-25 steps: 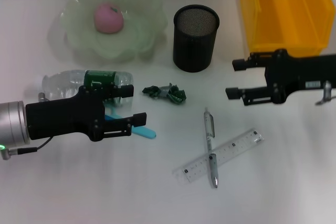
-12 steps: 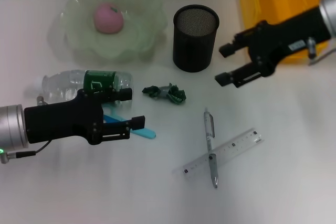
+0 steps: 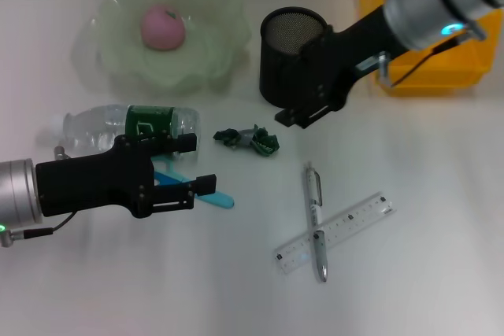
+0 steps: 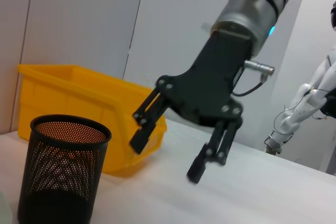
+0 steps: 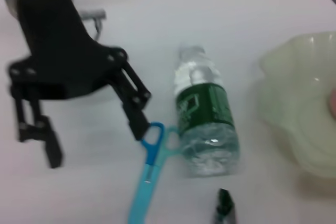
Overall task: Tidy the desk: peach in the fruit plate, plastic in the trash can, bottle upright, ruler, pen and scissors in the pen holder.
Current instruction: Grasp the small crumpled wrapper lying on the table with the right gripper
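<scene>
The pink peach [image 3: 162,27] lies in the pale green fruit plate [image 3: 118,53]. A clear bottle [image 3: 126,125] with a green label lies on its side, and blue scissors [image 3: 209,196] sit just in front of it. My left gripper [image 3: 194,164] hovers open over the scissors' handles, beside the bottle. The crumpled green plastic [image 3: 249,139] rests at the desk's middle. My right gripper [image 3: 293,92] is open in front of the black mesh pen holder [image 3: 293,57], just above and right of the plastic. A silver pen [image 3: 316,222] lies across the clear ruler [image 3: 335,232].
The yellow bin [image 3: 425,29] stands at the back right, behind the right arm. In the right wrist view, the left gripper [image 5: 94,142], bottle [image 5: 205,124], scissors [image 5: 149,171] and plate [image 5: 304,108] show. The left wrist view shows the right gripper [image 4: 166,158], pen holder [image 4: 63,171] and bin [image 4: 79,87].
The right arm swung left from in front of the yellow bin to the pen holder, nearing the plastic. The left arm stayed put.
</scene>
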Robot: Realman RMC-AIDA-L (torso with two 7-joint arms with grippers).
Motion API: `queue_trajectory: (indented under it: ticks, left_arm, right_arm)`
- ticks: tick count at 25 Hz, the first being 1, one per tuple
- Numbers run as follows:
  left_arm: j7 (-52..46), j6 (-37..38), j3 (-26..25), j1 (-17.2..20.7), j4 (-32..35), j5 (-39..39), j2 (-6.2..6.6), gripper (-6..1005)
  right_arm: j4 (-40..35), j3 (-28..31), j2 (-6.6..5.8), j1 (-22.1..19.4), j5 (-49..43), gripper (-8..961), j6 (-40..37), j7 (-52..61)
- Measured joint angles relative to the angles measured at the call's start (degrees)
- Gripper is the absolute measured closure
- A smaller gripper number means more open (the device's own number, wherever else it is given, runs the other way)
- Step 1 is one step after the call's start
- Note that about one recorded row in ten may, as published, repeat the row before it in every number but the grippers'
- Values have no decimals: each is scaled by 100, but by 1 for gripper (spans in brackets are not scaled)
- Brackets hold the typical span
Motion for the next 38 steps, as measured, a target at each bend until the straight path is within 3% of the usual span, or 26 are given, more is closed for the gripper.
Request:
queue_trajectory:
  ticks: [9,17,38]
  left_arm:
    - [-4,-41,-37,15,-8,0,6,250]
    - [-28,-120,-27,16,-9,-1,34,251]
    - [-60,-343,-35,204,1,6,157,252]
  right_arm:
    - [977,-868,49,435,-19,205,1163,178]
    - [1504,-1497,91,536,286,205,1882,156]
    - [2022,-2665,92,559,1190,207,2786,126]
